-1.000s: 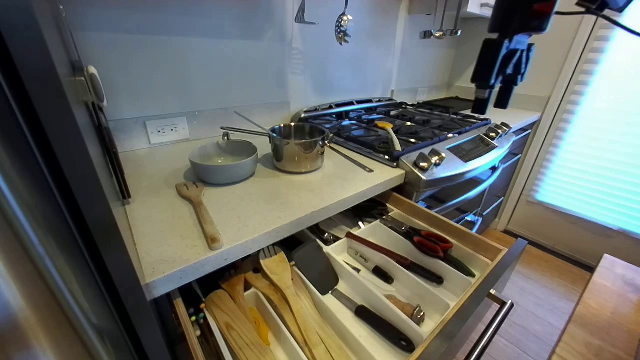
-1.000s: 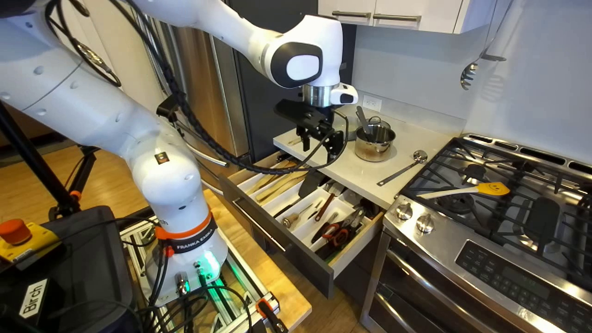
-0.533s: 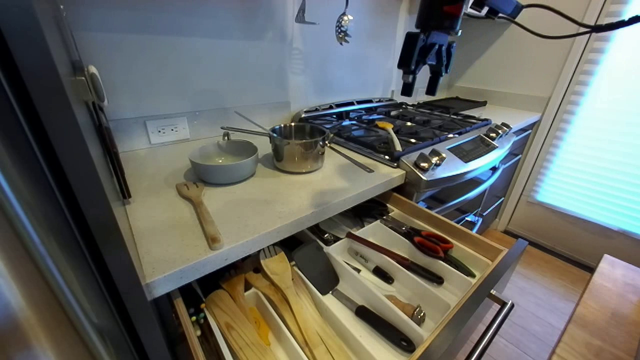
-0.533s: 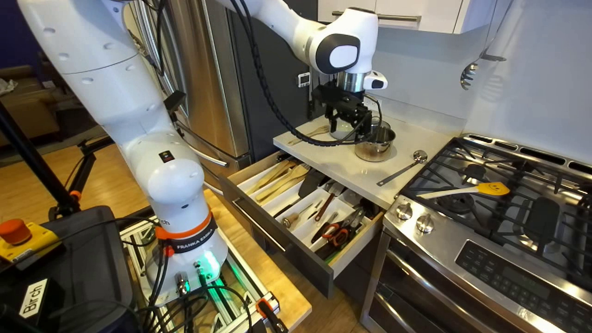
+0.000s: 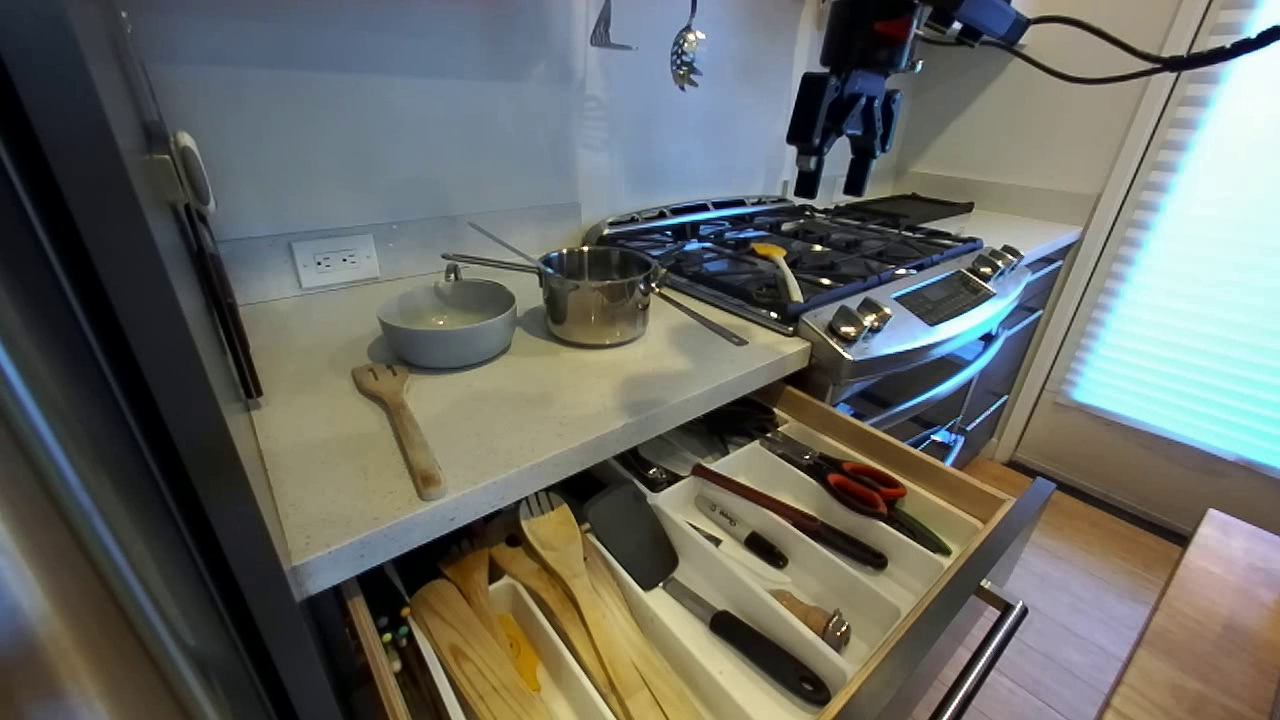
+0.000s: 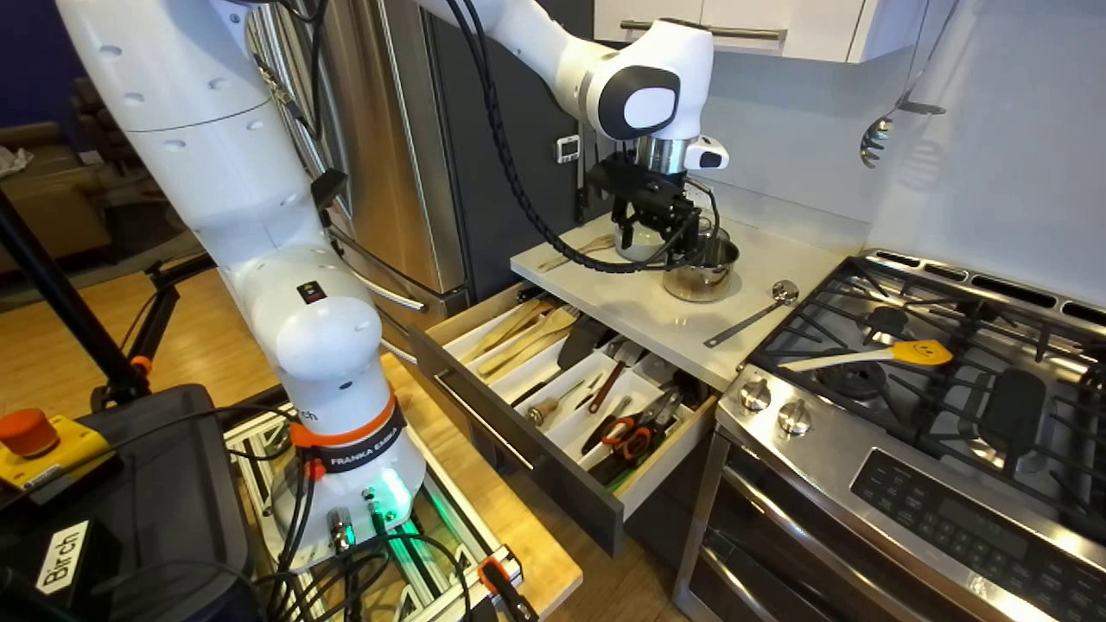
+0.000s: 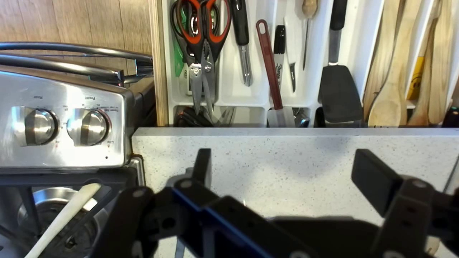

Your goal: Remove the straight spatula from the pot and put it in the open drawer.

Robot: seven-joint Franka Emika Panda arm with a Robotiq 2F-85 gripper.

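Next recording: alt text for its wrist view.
An open, empty black gripper hovers above a speckled pale countertop. At top, an open, divided wooden drawer holds orange and black scissors and pale wooden spoons; at left, a steel stove.

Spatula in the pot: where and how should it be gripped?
Probably the raised upper end of the spatula, from above: it slants up past the rim of the pot, thin enough for the open gripper to straddle, while its lower part is hidden inside.

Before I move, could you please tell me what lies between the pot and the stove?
A long metal utensil lies on the counter between the pot and stove, in both exterior views.
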